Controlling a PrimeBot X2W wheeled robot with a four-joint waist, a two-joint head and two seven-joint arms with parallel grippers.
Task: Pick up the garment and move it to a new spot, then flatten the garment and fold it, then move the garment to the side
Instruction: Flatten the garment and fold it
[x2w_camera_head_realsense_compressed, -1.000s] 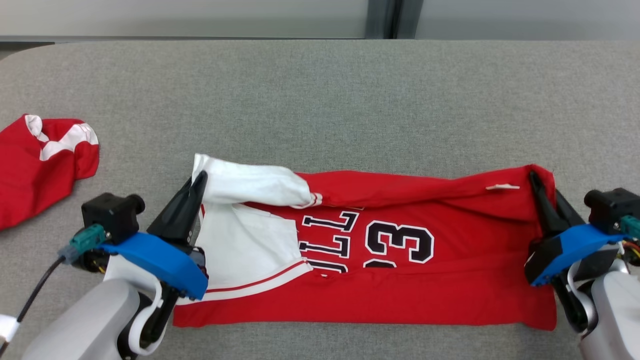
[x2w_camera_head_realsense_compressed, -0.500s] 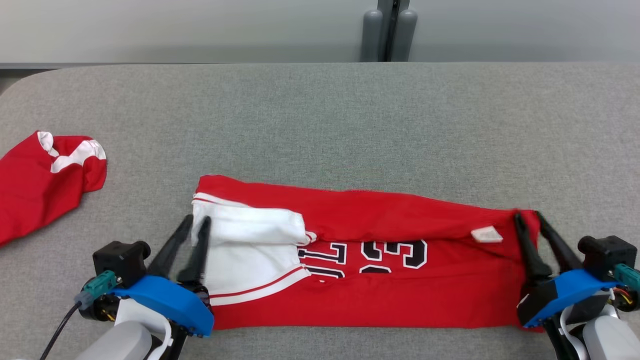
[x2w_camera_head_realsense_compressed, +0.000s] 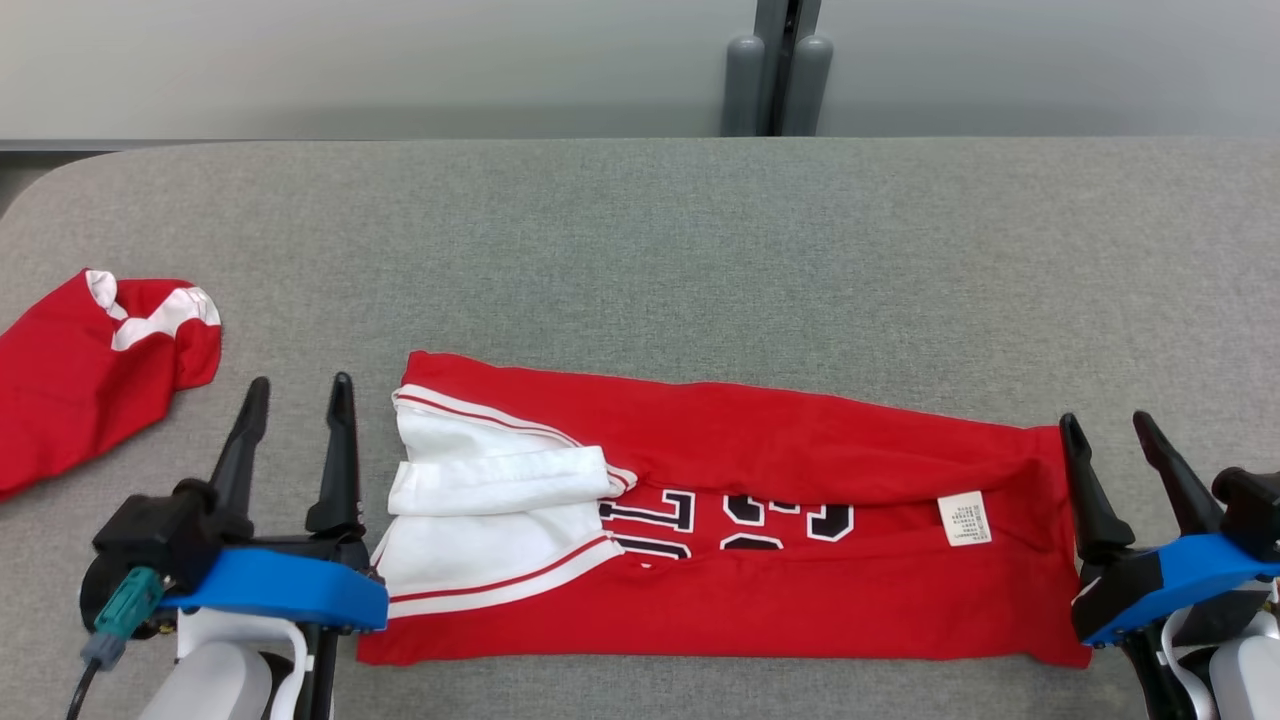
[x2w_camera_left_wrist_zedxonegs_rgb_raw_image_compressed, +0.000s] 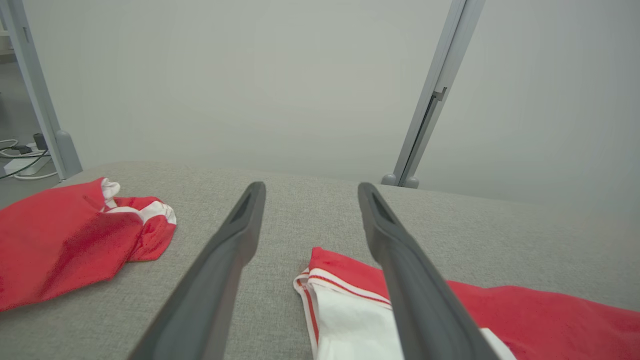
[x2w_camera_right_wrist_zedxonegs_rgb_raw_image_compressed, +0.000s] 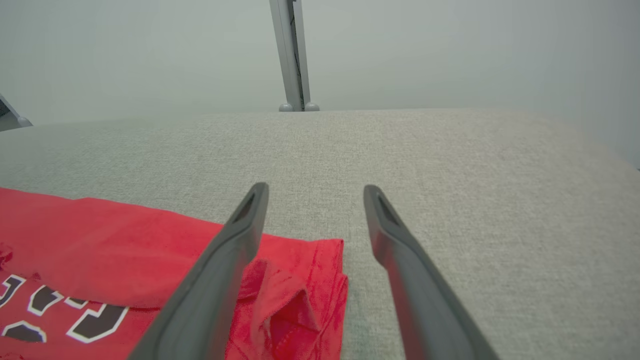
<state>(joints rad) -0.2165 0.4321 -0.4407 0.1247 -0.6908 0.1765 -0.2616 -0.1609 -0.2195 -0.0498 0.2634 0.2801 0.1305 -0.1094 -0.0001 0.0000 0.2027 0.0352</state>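
Garment (x2w_camera_head_realsense_compressed: 720, 540), a red jersey, lies folded lengthwise into a long band near the front edge of the grey table (x2w_camera_head_realsense_compressed: 640, 250). The left gripper (x2w_camera_head_realsense_compressed: 300, 380) and right gripper (x2w_camera_head_realsense_compressed: 1104, 418) are spread wide and empty at its two ends. One fold looks done; further folding and the move aside apparently remain. Another red cloth (x2w_camera_head_realsense_compressed: 70, 400) sits farther left.

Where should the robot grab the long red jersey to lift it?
Grab the jersey by its two short ends, one gripper on each, coming in low from the sides. It lies as a long, flat, folded strip, and the open left gripper and right gripper sit at those ends.
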